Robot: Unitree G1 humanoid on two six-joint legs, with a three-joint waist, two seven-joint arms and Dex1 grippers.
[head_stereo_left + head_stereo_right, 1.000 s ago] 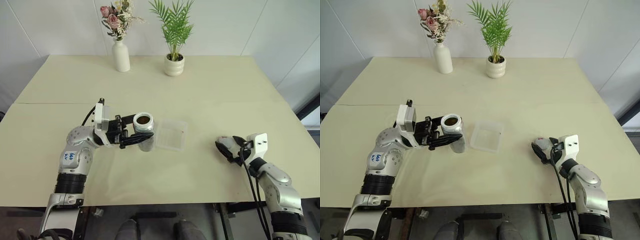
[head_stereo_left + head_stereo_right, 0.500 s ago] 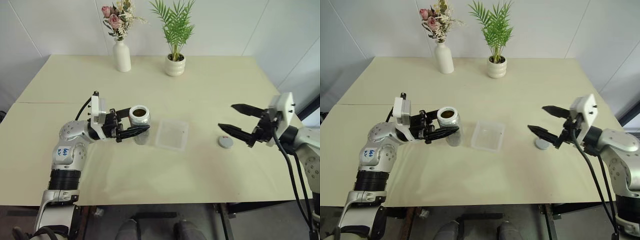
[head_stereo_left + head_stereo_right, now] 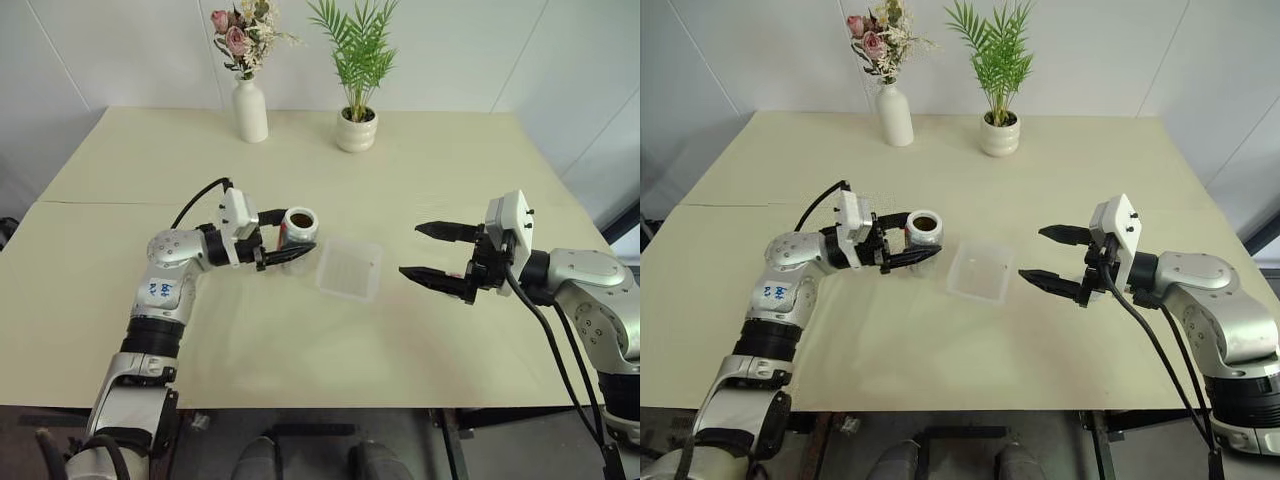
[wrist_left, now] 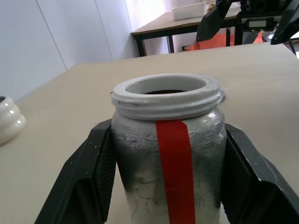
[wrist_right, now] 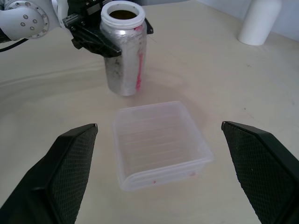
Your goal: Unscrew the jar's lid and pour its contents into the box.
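Beside box (image 3: 348, 269), lidless red-striped jar (image 3: 297, 231)

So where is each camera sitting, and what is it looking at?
Left and right eye: on the head, looking down over the table and both arms.
Left wrist: behind the left end effector, facing its two fingers shut on the open jar.
Right wrist: behind the open right end effector, facing the box.
Shared: the jar appears in all views.
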